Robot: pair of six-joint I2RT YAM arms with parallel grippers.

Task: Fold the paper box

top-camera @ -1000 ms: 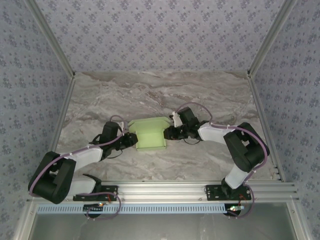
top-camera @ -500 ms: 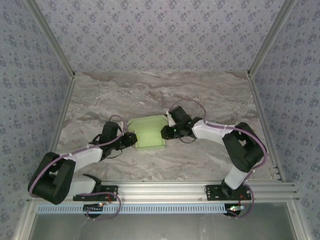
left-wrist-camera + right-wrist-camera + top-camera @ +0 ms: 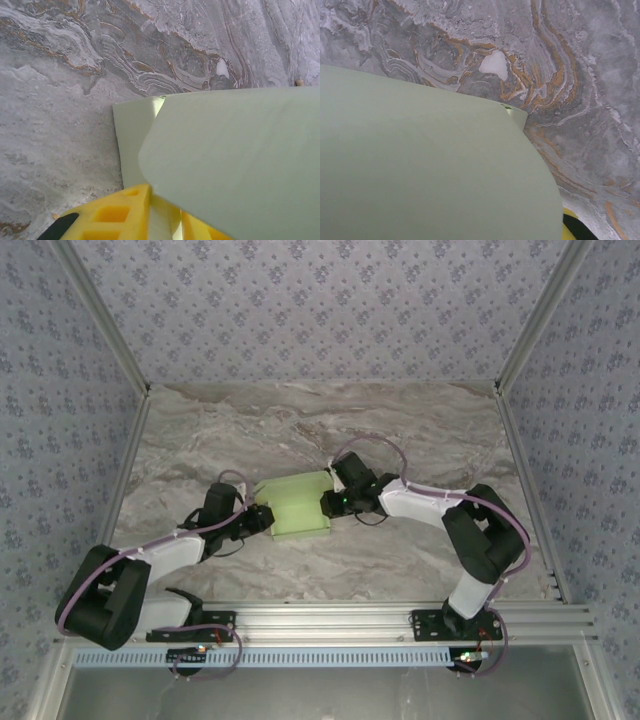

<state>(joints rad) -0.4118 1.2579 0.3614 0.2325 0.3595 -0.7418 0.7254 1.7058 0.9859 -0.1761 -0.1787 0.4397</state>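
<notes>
the paper box (image 3: 293, 508) is judged half folded. a flap is pinched by the left jaws; the right jaws' state cannot be told.

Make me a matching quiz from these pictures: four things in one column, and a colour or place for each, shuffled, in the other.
Things:
1. paper box
2. left gripper
3. right gripper
4. table

Descriptions:
A. grey veined marble
B. at the box's right edge, top view
C. pale green
D. at the box's left edge, top view

Pairs: 1-C, 2-D, 3-B, 4-A
</notes>
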